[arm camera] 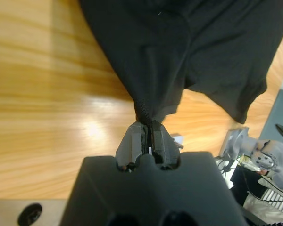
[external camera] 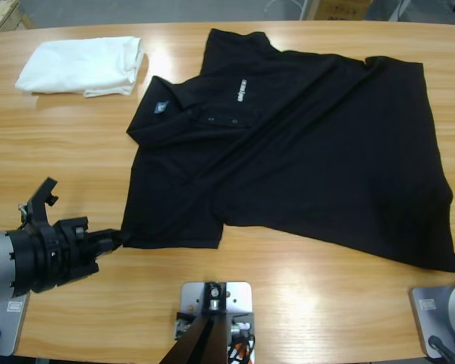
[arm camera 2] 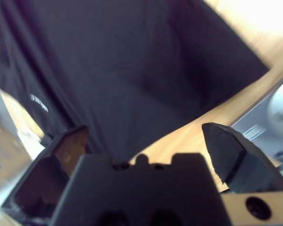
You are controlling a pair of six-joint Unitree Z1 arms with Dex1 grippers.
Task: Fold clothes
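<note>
Left gripper (external camera: 114,241) at the table's (external camera: 76,159) left front edge, jaws closed on the corner of the black polo shirt's (external camera: 303,159) near sleeve; the left wrist view shows the cloth (arm camera: 179,56) bunched to a pinched point between the jaws. A white folded garment (external camera: 83,66) lies at far left, just beside the shirt's collar (external camera: 163,114), not touching it. Shirt lies spread flat across the middle and right of the table, collar to the left, hem to the right. Blue neck label (external camera: 161,107) inside collar, writing not readable. Small white chest lettering (external camera: 240,90), too small to read. Placket buttons near the collar. Right gripper (arm camera 2: 146,141) by the shirt's (arm camera 2: 132,70) right edge, jaws wide apart, holding nothing.
</note>
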